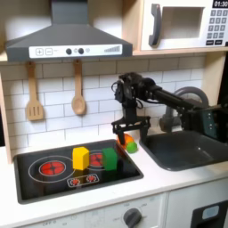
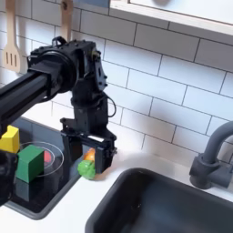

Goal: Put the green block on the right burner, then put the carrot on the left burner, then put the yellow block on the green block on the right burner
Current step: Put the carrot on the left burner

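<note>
**Two blocks on the hob, carrot between the fingers**

We see the gripper (image 1: 126,135) hanging down over the back right corner of the black hob (image 1: 36,185) in the first exterior view, close to the sink (image 1: 191,153). Its two fingers point down and stand wide apart, and the carrot (image 1: 130,143) sits between them. In the second exterior view the gripper (image 2: 88,156) shows the same: the orange body and the green end of the carrot (image 2: 87,167) are between the black fingers (image 2: 105,155), low, at the edge of the hob (image 2: 41,196) beside the sink (image 2: 155,207). The fingers are open around the carrot, and we cannot tell if it touches the surface under it.

The green block (image 1: 110,158) rests on the right burner in the first exterior view, and the burner is partly hidden under it. In the second exterior view the green block (image 2: 29,164) stands on the right burner (image 2: 55,156), whose red rings show beside it. The yellow block (image 1: 81,158) stands near the middle of the hob, just beside the green one. The left burner (image 1: 52,166) is bare, with red rings.

Behind the hob, two wooden utensils (image 1: 34,93) hang on the white tile wall (image 1: 98,85).
</note>
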Robot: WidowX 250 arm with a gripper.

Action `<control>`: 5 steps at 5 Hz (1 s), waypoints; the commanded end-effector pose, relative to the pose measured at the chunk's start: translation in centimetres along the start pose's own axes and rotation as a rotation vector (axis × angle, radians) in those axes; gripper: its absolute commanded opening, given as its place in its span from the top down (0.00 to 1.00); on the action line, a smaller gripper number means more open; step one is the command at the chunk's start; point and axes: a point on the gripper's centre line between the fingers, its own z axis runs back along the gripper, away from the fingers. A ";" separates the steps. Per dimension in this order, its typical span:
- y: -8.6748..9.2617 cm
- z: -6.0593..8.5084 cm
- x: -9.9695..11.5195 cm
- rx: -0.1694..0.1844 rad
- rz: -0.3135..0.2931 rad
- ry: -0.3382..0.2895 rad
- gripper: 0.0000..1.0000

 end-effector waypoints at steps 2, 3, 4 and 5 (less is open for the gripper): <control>1.4 -0.8 2.1 0.041 0.110 -0.026 0.00; 1.5 -1.0 2.2 0.050 0.119 -0.016 0.00; 1.6 -1.0 2.4 0.067 0.128 -0.030 0.00; 1.6 -1.1 2.3 0.085 0.112 -0.055 0.00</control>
